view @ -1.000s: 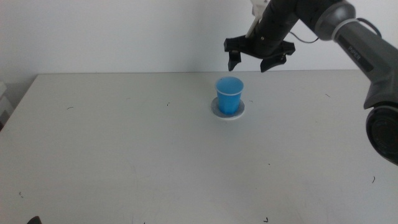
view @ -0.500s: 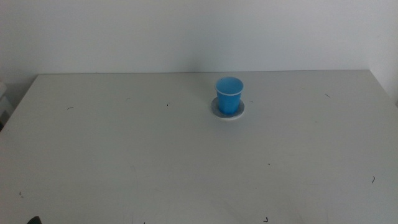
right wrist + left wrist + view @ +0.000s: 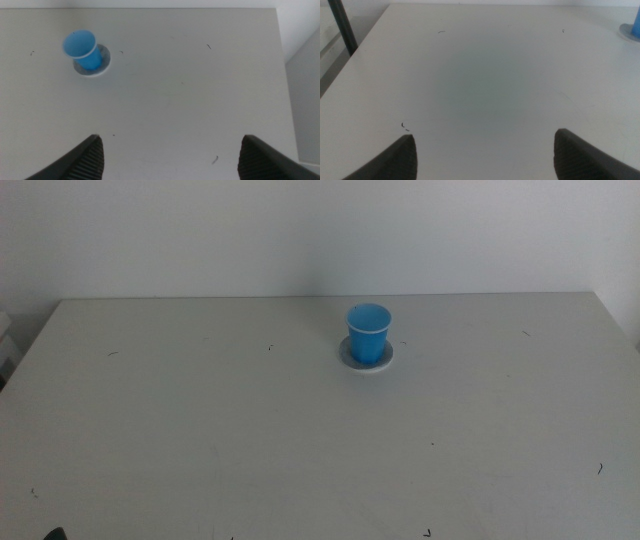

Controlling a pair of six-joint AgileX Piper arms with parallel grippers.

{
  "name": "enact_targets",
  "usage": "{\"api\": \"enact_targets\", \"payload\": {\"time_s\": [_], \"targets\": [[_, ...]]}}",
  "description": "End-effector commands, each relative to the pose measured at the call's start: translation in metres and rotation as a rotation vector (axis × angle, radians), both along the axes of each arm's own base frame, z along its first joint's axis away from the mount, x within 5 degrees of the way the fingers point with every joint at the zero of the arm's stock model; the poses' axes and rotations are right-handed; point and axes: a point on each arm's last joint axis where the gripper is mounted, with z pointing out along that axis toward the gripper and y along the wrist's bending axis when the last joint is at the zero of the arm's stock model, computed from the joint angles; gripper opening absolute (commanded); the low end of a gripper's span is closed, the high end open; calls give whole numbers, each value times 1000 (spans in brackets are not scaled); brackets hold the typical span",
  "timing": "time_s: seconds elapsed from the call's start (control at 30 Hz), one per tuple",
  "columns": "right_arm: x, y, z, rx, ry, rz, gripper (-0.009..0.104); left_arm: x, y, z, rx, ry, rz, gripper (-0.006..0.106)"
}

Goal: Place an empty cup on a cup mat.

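Observation:
The blue cup (image 3: 368, 333) stands upright on the round cup mat (image 3: 368, 358) at the far middle of the table, and nothing is inside it. The right wrist view looks down on the cup (image 3: 82, 50) and the mat (image 3: 102, 62) from high above. My right gripper (image 3: 167, 152) is open, well away from the cup, with nothing between its jaws. A sliver of the cup (image 3: 636, 25) and mat (image 3: 627, 33) shows at the edge of the left wrist view. My left gripper (image 3: 485, 152) is open low over bare table. Of my arms, only the tip of the left gripper shows in the middle view.
The white table (image 3: 200, 430) carries only small dark specks. Its right edge (image 3: 282, 65) and the floor beyond show in the right wrist view. A dark post (image 3: 342, 27) stands past the table's edge in the left wrist view.
The right arm, which hung open just above and behind the cup a second ago, has pulled out of the middle view. The cup stays on the mat.

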Motion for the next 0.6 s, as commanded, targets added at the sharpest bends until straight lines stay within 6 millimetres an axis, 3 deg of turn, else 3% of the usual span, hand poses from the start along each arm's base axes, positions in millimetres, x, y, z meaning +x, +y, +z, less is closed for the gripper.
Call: {"api": "enact_targets", "payload": {"time_s": [0.0,0.37,0.57], "targets": [[-23,-11,-1,-24,-106,-33,74,1,0,8,-15,-76,0,105],[-103,-24,-79,-33,-324,-1,74,1,0,8,-15,-76,0,105],[-125,-30,-132,-70,-467,13,74,1,0,8,-15,-76,0,105]]}}
